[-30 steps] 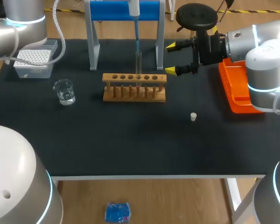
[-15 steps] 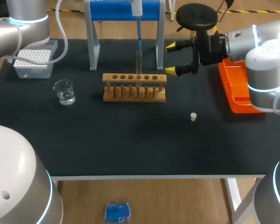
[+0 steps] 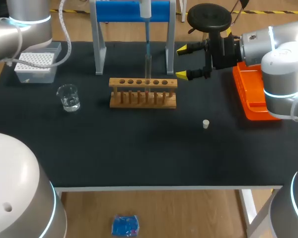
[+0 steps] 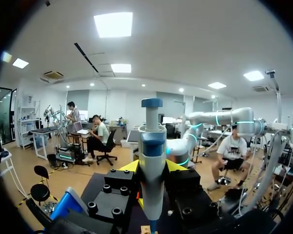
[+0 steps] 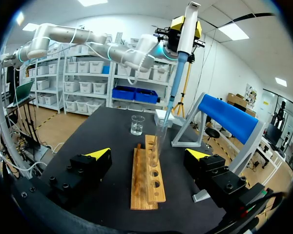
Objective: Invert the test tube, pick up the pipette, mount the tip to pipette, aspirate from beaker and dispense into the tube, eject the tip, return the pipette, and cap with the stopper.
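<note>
My left gripper (image 4: pixel 152 168) is shut on the white and blue pipette (image 4: pixel 152 161), holding it upright. In the head view the pipette (image 3: pixel 147 29) hangs over the wooden rack (image 3: pixel 143 92), its tip lowered into the mouth of the clear test tube (image 3: pixel 148 64) standing in the rack. The right wrist view shows the pipette (image 5: pixel 178 63), the left gripper (image 5: pixel 184 24) and the tube (image 5: pixel 159 136) ahead of my right gripper (image 5: pixel 149 154). That right gripper (image 3: pixel 181 62) hovers open and empty just right of the rack. The white stopper (image 3: pixel 205 124) lies on the mat.
A beaker (image 3: pixel 68 97) with clear liquid stands left of the rack, and a tip box (image 3: pixel 36 63) sits at the back left. The blue pipette stand (image 3: pixel 134 12) rises behind the rack. An orange tray (image 3: pixel 251 91) lies at the right edge.
The pipette shifted slightly to the right and still sits in line over the test tube. The right arm has not moved.
</note>
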Robot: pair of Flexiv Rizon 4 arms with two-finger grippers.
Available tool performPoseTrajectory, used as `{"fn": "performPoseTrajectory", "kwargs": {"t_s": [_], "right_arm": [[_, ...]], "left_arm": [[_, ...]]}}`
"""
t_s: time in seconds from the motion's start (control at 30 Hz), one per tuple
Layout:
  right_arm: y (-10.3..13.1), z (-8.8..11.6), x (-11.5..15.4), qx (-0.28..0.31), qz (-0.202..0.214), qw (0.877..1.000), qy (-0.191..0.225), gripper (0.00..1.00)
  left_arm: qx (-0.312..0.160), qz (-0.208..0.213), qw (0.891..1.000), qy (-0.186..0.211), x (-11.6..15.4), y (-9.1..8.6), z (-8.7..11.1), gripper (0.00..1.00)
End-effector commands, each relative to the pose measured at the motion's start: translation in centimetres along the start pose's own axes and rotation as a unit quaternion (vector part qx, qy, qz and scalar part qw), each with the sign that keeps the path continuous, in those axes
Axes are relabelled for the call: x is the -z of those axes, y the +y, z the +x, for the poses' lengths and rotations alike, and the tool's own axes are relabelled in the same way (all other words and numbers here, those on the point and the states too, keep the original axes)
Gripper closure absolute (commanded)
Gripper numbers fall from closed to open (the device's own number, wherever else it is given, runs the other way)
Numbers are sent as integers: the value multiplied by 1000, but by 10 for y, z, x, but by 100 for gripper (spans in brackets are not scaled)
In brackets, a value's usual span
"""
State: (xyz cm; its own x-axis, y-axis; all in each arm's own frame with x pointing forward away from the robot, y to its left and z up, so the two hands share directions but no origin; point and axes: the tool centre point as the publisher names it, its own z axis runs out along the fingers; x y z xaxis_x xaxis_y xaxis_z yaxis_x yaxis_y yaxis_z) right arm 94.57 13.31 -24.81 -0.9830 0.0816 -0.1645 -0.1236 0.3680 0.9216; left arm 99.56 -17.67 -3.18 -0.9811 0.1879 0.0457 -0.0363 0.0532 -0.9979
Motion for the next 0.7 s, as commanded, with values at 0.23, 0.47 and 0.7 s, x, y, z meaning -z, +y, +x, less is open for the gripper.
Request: {"fn": "performPoseTrajectory", "kwargs": {"t_s": [0.23,0.47,0.7], "right_arm": [[0,0,0,0,0,1000,1,0],[0,0,0,0,0,1000,1,0],[0,0,0,0,0,1000,1,0]], "left_arm": [[-1,2,1000,-11,3,1,10,100],[-5,2,1000,-8,2,2,9,100],[-8,5,1000,-3,-2,4,4,100]]}}
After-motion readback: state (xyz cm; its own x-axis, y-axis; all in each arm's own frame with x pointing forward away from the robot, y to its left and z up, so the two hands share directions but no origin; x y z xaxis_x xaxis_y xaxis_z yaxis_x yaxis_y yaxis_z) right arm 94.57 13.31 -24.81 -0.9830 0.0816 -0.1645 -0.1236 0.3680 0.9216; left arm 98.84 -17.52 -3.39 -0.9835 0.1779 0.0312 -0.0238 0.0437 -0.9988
